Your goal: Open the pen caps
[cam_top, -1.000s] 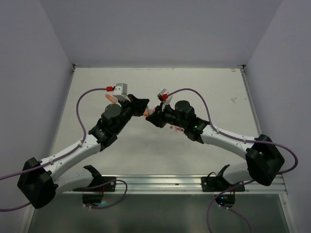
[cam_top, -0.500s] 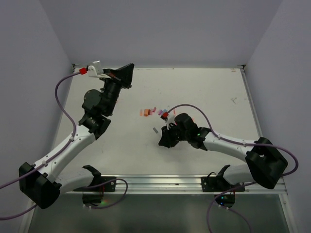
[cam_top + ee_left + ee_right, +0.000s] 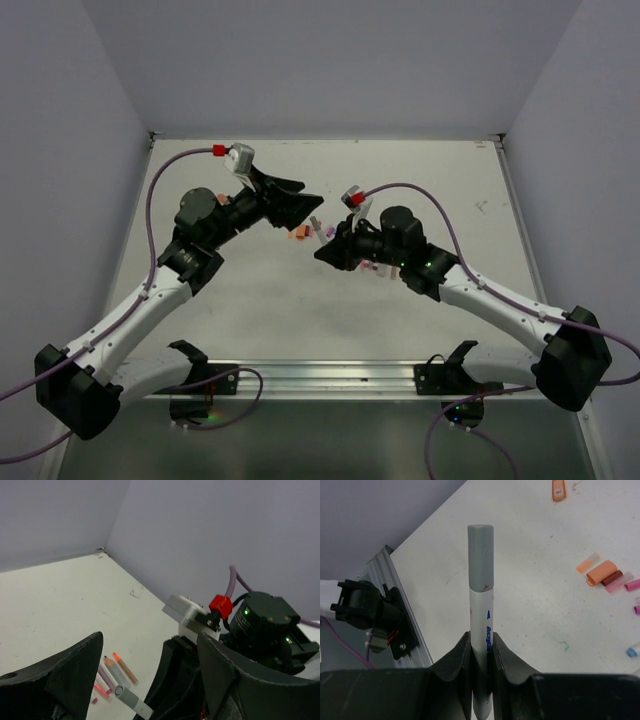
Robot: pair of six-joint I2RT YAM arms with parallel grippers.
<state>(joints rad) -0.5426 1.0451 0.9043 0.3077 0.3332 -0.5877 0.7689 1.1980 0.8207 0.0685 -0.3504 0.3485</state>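
At the left of the top view my left gripper (image 3: 298, 200) reaches toward the middle of the tabletop (image 3: 430, 180). Its fingers (image 3: 65, 675) stand wide apart with nothing between them yet. In the left wrist view the grey cap (image 3: 131, 700) pokes in low between those fingers, nearer the left one and close to the bottom edge of the frame. A few uncapped pens (image 3: 116, 669) lie on the tabletop just beyond it.

Right of centre, my right gripper (image 3: 481, 640) has its fingers clamped on the pale barrel of the pen (image 3: 481, 612). The cap end sticks well out toward the left arm. Far right in that wrist view, loose caps (image 3: 601, 571) in orange and pink lie scattered on the tabletop.

I judge the next move is to close the left fingers on the cap and pull, and several things could go wrong:
- The cap sits off-centre in the opening, so one finger may land first and knock the pen askew in the right grip.
- If I close too deep, I pinch the barrel rather than the cap, and nothing separates.
- The pen overhangs a long way from the right fingers, so a pull off its axis could swing it or drag it through the clamp.
- The two grippers are very near, so pushing in further risks them colliding.
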